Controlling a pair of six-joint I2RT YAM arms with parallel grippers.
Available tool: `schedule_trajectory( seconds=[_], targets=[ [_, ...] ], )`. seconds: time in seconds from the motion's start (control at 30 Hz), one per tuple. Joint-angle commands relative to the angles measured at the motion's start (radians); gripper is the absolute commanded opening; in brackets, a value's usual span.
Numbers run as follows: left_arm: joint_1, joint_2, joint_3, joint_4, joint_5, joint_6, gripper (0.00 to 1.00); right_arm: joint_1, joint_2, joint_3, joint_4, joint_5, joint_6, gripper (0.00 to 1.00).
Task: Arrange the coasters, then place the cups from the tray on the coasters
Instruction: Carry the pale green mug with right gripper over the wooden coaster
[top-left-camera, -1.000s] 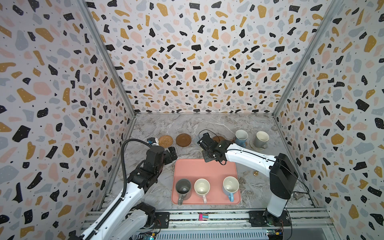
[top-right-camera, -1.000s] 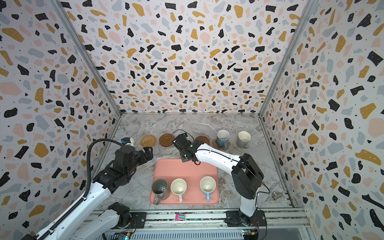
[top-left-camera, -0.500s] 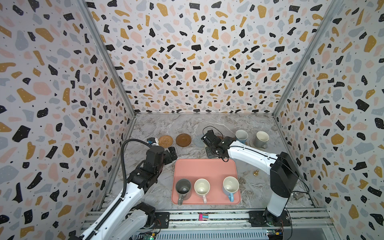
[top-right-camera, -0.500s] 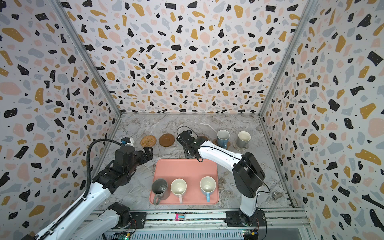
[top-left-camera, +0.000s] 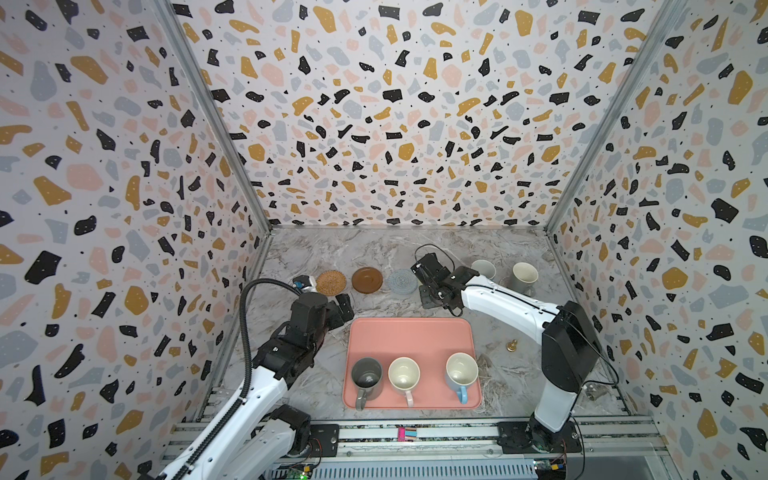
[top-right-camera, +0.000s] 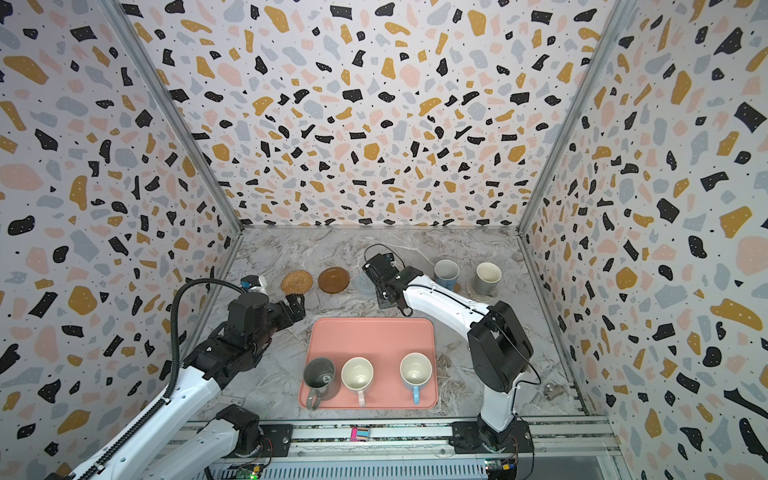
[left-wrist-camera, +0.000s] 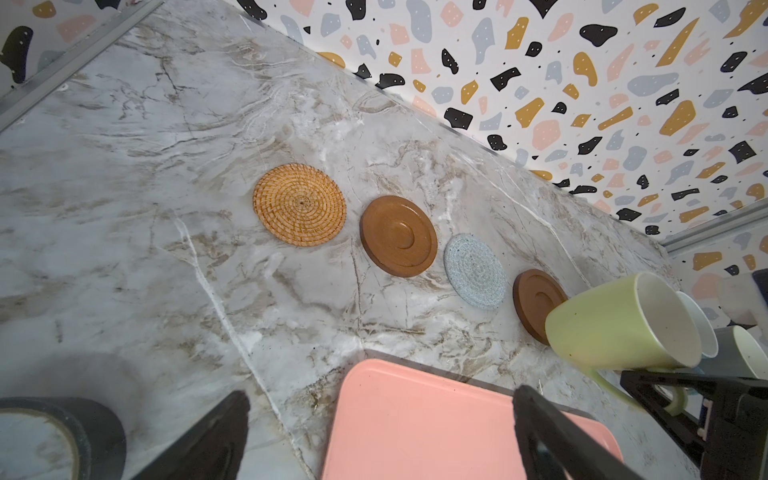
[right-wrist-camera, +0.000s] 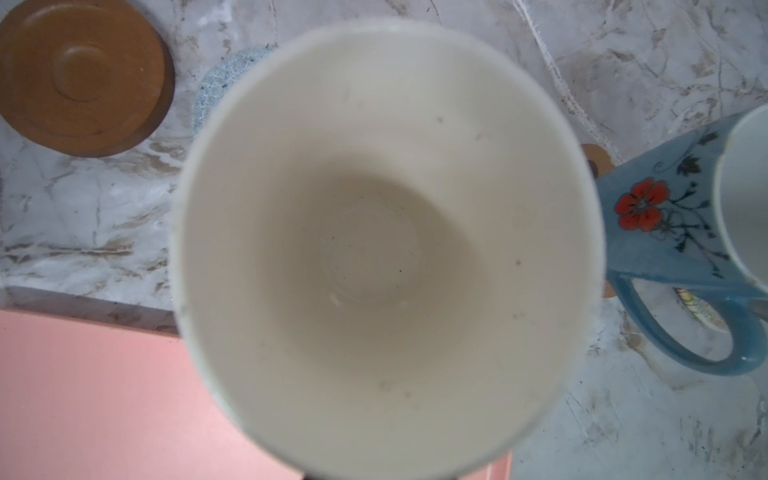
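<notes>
My right gripper (top-left-camera: 432, 286) is shut on the handle of the light green cup (left-wrist-camera: 623, 324), whose cream inside fills the right wrist view (right-wrist-camera: 386, 232). It hangs just past the tray's (top-left-camera: 411, 332) far edge, beside a brown wooden coaster (left-wrist-camera: 536, 303). In the same row lie the tan woven (top-left-camera: 331, 281), brown (top-left-camera: 367, 279) and blue-grey (top-left-camera: 403, 281) coasters. A blue cup (top-left-camera: 484, 269) and a light grey cup (top-left-camera: 524, 277) stand on coasters at the back right. Three cups stand on the tray: dark grey (top-left-camera: 366, 376), pink (top-left-camera: 404, 374), blue (top-left-camera: 461, 372). My left gripper (left-wrist-camera: 382, 395) is open over the tray's far left corner.
A black tape roll (left-wrist-camera: 54, 432) lies by the left wall, next to my left gripper. A small brass piece (top-left-camera: 511, 345) lies right of the tray, and a small clear object (top-left-camera: 592, 390) is near the front right corner. Patterned walls close in three sides.
My right gripper has carried the green cup from over the tray's far edge back and slightly right, toward the coaster row. The left arm has not moved.
</notes>
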Motion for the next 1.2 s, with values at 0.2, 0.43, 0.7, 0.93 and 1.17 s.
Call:
schedule_trajectory(
  seconds=[0.2, 0.43, 0.7, 0.93, 1.17],
  targets=[
    [-0.001, -0.011, -0.005, 0.006, -0.012, 0.009, 0.99, -0.047, 0.007, 0.092, 0.027, 0.04, -0.019, 0.15],
    [-0.001, -0.012, -0.006, 0.006, -0.012, 0.008, 0.99, -0.074, 0.033, 0.114, 0.036, 0.036, -0.02, 0.15],
    [-0.001, -0.014, -0.004, 0.001, -0.012, 0.009, 0.99, -0.091, 0.078, 0.14, 0.041, 0.041, 0.001, 0.14],
    [0.0, -0.02, -0.005, -0.003, -0.012, 0.009, 0.99, -0.098, 0.104, 0.154, 0.047, 0.049, 0.018, 0.14],
    [-0.001, -0.023, -0.007, -0.003, -0.011, 0.009, 1.0, -0.109, 0.125, 0.157, 0.053, 0.048, 0.03, 0.14]
  ],
)
